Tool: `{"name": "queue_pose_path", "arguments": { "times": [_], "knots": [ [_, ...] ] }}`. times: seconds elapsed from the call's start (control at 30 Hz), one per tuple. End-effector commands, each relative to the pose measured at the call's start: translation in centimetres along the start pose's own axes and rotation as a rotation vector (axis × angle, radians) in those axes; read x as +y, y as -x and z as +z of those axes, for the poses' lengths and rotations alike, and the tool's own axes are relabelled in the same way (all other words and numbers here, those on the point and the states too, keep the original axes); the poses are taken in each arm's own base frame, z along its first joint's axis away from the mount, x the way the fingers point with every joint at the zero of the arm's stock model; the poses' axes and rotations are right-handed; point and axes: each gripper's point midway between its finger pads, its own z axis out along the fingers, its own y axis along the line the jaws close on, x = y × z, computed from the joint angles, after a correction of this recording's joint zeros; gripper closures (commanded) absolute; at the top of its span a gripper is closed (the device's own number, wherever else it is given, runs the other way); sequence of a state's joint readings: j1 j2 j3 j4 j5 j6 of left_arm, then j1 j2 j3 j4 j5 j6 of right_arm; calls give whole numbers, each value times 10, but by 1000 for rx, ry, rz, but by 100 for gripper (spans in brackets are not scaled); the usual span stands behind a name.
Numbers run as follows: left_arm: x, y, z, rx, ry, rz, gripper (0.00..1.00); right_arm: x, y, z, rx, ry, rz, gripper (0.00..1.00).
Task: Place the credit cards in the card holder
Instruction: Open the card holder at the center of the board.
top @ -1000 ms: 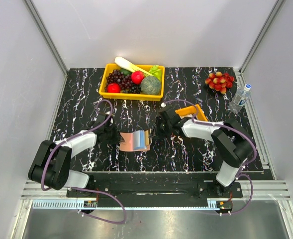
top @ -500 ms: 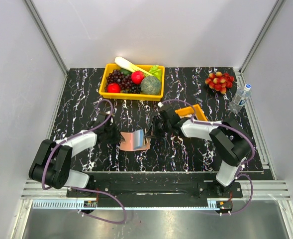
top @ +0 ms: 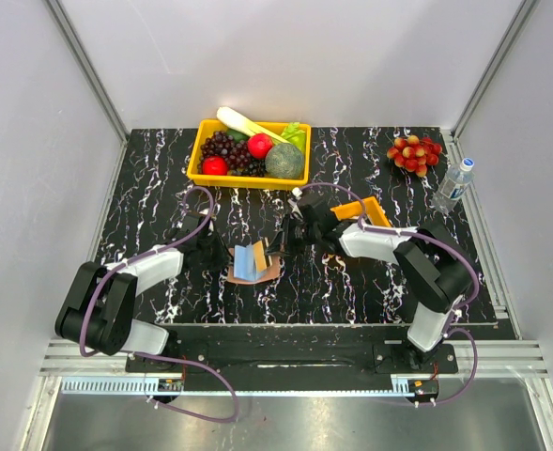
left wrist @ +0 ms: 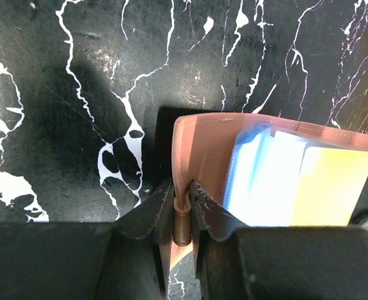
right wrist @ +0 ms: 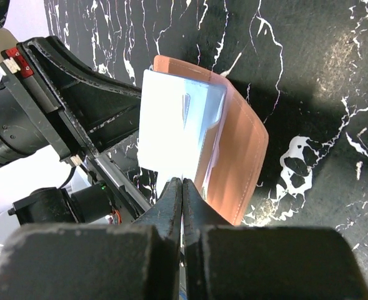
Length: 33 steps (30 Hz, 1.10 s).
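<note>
Spotter: Since a second ago the card holder has had its inner leaves turned over to the left. It lay broad and pink side up; top view now shows it about as wide, with a pale blue-grey inner face showing. Right tool has shifted slightly left, toward it.

Recorder: Location of holder?

Spotter: On the black marbled surface, centre front, between the two tools, well apart from the yellow bin of fruit behind it.

Recorder: Left tool?

Spotter: Clenched on the holder's pink edge. Left wrist view: both fingers pressed against the thin leather-like flap, which stands upright between them.

Recorder: Right tool?

Spotter: Right wrist view: fingers closed tight together, pinching the near edge of a white card. This card lies against the holder's inner side, with the pink cover curving out to its right. Cannot tell whether its far end sits in a slot.

Recorder: Other cards?

Spotter: Left wrist view shows a yellow card inside the open holder, just right of the white one and overlapping it. Blue sheen along the white card's left margin.

Recorder: Surroundings?

Spotter: Orange tray just behind the right arm. Red grape cluster and water bottle at far right, near each other.
</note>
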State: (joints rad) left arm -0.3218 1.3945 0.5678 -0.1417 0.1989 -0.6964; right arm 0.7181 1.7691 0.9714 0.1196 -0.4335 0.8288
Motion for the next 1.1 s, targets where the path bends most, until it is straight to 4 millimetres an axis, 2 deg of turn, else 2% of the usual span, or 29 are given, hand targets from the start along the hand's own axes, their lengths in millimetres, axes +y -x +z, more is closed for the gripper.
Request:
{"name": "queue_pose_path", "arguments": {
  "times": [0.0, 0.13, 0.2, 0.33, 0.4, 0.57, 0.77, 0.9, 0.97, 1.07],
  "knots": [
    [-6, 8, 1, -30, -24, 11, 78, 15, 9, 8, -16, 47, -11, 100],
    [-5, 9, 0, -39, -17, 10, 74, 21, 10, 7, -19, 74, -23, 100],
    [-5, 9, 0, -39, -20, 7, 72, 37, 12, 3, -30, 145, -35, 100],
    [-6, 9, 1, -36, -23, 7, 71, 44, 11, 5, 4, 178, -31, 100],
    [-6, 9, 2, -32, -24, 7, 71, 55, 8, 6, 19, 263, -22, 100],
    [-5, 9, 2, -35, -18, 6, 71, 25, 9, 10, -27, 117, 29, 100],
    [-1, 6, 2, -29, -3, 3, 71, 13, 17, 1, -97, 32, -15, 100],
    [0, 6, 3, -27, -1, 1, 71, -7, 14, 0, -89, -73, -2, 100],
    [-1, 6, 2, -31, -8, 3, 71, -9, 13, 4, -70, -77, -10, 100],
    [-4, 7, 1, -37, -22, 9, 70, 3, 8, 11, -42, -19, -24, 100]
  ]
}}
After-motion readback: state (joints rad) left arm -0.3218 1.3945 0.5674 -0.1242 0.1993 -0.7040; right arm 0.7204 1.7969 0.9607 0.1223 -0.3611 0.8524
